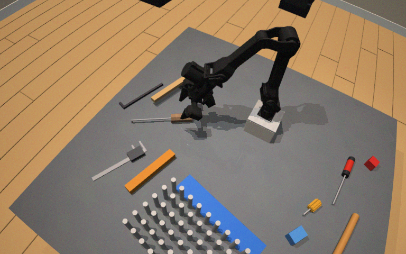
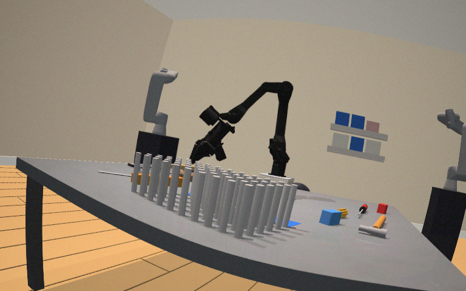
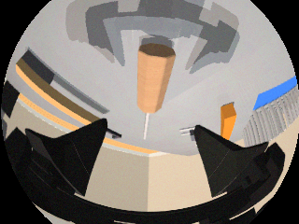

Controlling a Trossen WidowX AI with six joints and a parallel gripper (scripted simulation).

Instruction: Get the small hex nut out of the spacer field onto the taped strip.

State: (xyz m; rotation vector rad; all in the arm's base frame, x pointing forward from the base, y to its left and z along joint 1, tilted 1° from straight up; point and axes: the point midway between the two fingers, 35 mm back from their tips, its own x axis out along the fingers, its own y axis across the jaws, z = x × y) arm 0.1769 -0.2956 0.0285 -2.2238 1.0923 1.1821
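Note:
My gripper (image 1: 191, 115) (image 2: 205, 157) (image 3: 152, 126) is open and empty, pointing down just above the wooden handle of a thin metal pick tool (image 1: 161, 119) (image 3: 155, 80) that lies flat on the grey table (image 1: 269, 167). In the wrist view the handle sits between and beyond my two fingertips, apart from them. The standing grey spacers (image 1: 179, 220) (image 2: 213, 195) (image 3: 267, 126) fill the near side of the table. The blue taped strip (image 1: 218, 211) (image 2: 292, 224) (image 3: 278, 93) lies along their arm side. The nut is hidden among the spacers.
A black L-shaped key (image 1: 140, 96), a wooden strip (image 1: 167, 89), a caliper (image 1: 122, 161) and an orange bar (image 1: 149, 170) (image 3: 228, 121) lie at the left. A screwdriver (image 1: 344, 176), red cube (image 1: 371, 162), yellow bit (image 1: 313, 205), blue cube (image 1: 296, 235) and hammer (image 1: 345, 233) lie at the right.

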